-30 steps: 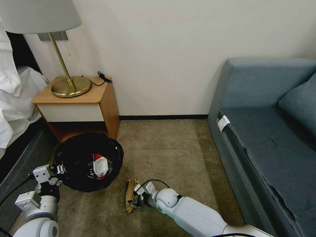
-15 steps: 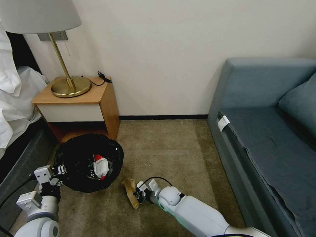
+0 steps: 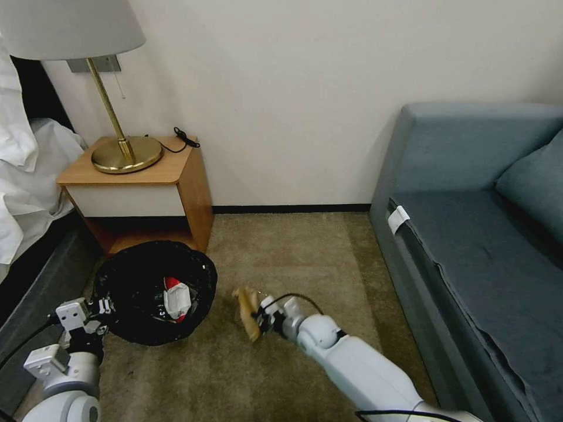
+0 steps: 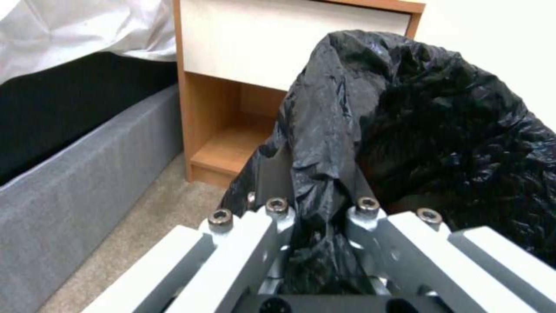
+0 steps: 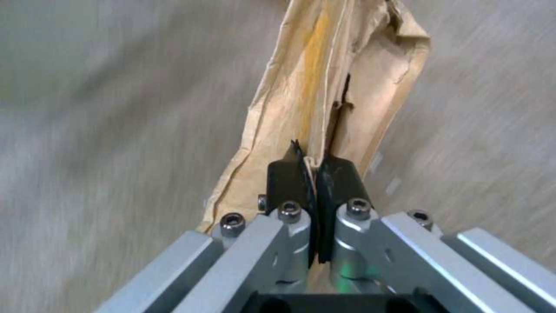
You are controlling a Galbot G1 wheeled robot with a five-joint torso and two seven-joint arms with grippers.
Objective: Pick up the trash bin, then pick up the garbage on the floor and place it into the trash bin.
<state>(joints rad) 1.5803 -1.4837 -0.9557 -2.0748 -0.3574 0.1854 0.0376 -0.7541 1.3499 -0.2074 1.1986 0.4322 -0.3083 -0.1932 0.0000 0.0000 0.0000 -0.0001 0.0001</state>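
The trash bin (image 3: 146, 281), a low round bin lined with a wrinkly black bag (image 4: 440, 130), hangs at the lower left in front of the nightstand. My left gripper (image 3: 101, 308) is shut on its near rim (image 4: 316, 191). Inside the bin lies a red-and-white packet (image 3: 175, 298). To the right of the bin, my right gripper (image 3: 261, 316) is shut on a tan crumpled paper wrapper (image 3: 247, 305), a piece of the garbage, lifted off the carpet. The paper (image 5: 324, 87) sticks out beyond the black pads (image 5: 284, 178).
A wooden nightstand (image 3: 146, 187) with a brass lamp (image 3: 126, 153) stands at the back left beside a bed with white sheets (image 3: 23, 176). A blue-grey sofa (image 3: 481, 234) runs along the right side. Brown carpet (image 3: 305, 252) lies open between them.
My right gripper has lifted the tan paper off the carpet and carried it up and slightly right. The bin has shifted a little in my left gripper.
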